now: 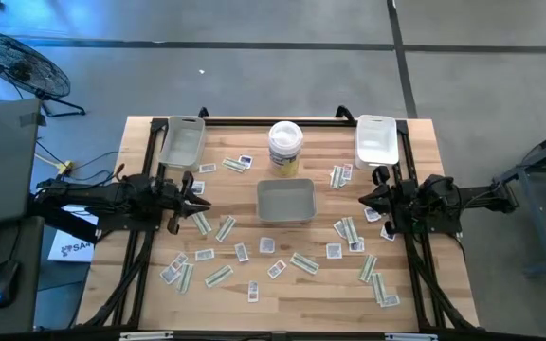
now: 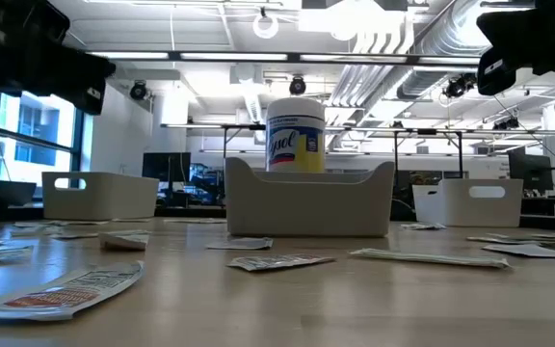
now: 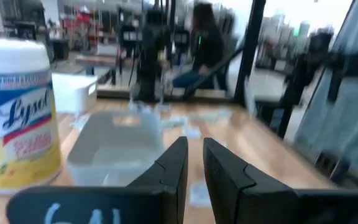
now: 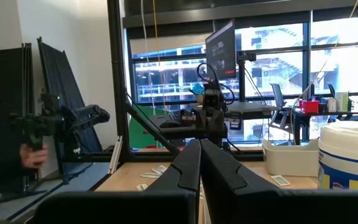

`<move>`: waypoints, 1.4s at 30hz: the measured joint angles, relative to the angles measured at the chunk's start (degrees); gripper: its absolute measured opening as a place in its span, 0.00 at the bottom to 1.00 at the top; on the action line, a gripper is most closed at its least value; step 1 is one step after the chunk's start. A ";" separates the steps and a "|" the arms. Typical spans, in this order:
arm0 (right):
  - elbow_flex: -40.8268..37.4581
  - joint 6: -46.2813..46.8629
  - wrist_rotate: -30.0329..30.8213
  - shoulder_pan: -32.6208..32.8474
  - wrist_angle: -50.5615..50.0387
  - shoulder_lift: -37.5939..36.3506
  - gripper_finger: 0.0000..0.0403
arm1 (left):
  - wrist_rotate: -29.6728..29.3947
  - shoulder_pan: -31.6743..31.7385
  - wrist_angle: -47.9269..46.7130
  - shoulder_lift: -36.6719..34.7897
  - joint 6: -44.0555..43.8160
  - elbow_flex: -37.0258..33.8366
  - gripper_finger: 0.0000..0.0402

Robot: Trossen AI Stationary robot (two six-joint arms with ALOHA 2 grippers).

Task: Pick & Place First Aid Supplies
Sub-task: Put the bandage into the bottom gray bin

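From my remote station I read the table (image 1: pixel 425 313) from its near edge outward. Nearest lie the first aid supplies (image 1: pixel 303 263): small flat paper packets scattered across the near half, some long narrow pale strips, others small white squares with dark or blue print. In the low view the closest packet (image 2: pixel 66 289) is crumpled and carries orange-red print. More packets lie toward the right edge and a few toward the far edge beside the tub.

At mid-table stands a grey tray (image 1: pixel 286 200), with packets on the wood around it. The left tool (image 1: pixel 200 202) hangs over the table near the left edge, its fingers (image 3: pixel 174 165) parted by a narrow gap with nothing seen between them. The right tool (image 1: pixel 364 198) hangs near the right edge, its fingers (image 4: pixel 188 163) pressed together, holding nothing.

Beyond the grey tray stands a white round tub (image 1: pixel 285 147) with a yellow label. A grey tray (image 1: pixel 182 140) sits at the far left corner, a white tray (image 1: pixel 376 138) at the far right corner.
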 joint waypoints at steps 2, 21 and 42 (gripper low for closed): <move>0.00 0.01 0.02 0.00 0.00 0.01 0.01 | -0.03 0.00 2.79 0.00 -2.36 0.00 0.12; 0.00 -0.01 0.02 0.00 0.00 0.01 0.01 | -15.61 0.01 18.42 7.78 3.14 0.00 0.12; 0.00 0.02 0.30 0.00 -0.26 0.00 0.01 | -34.39 6.37 20.97 58.69 0.03 16.40 0.40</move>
